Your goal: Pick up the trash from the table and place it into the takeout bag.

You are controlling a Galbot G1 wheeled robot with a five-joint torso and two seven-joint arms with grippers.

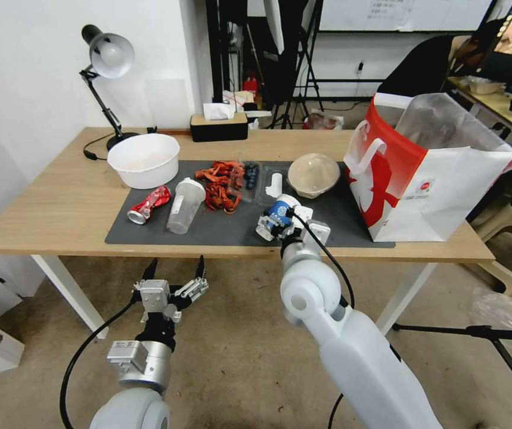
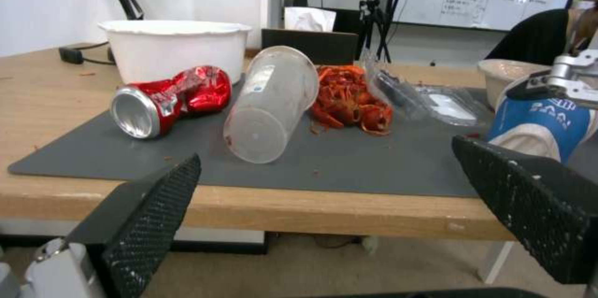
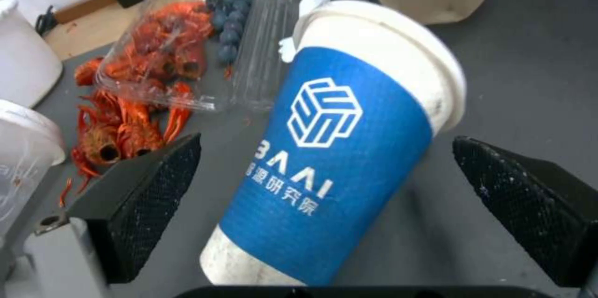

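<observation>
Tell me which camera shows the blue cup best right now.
The right wrist view: the blue cup sits large between the right end effector's open fingers, logo and lid clear. The head view shows the cup small, partly hidden by that end effector. The left wrist view catches only its side at the edge.

– Back left corner? Black desk lamp [image 1: 108, 56], cord trailing on wood. White tub [image 1: 143, 159] just beside its base, partly on mat edge.
– Mid mat? Red crayfish shells [image 1: 220, 182] piled loose, clear clamshell w/ blueberries [image 1: 251, 174] touching them.
– Behind? Black tissue box [image 1: 219, 126] at far edge, white tissue sticking up.
– Bkgd? Tripods, whiteboard, dark chair [image 1: 425, 71].
</observation>
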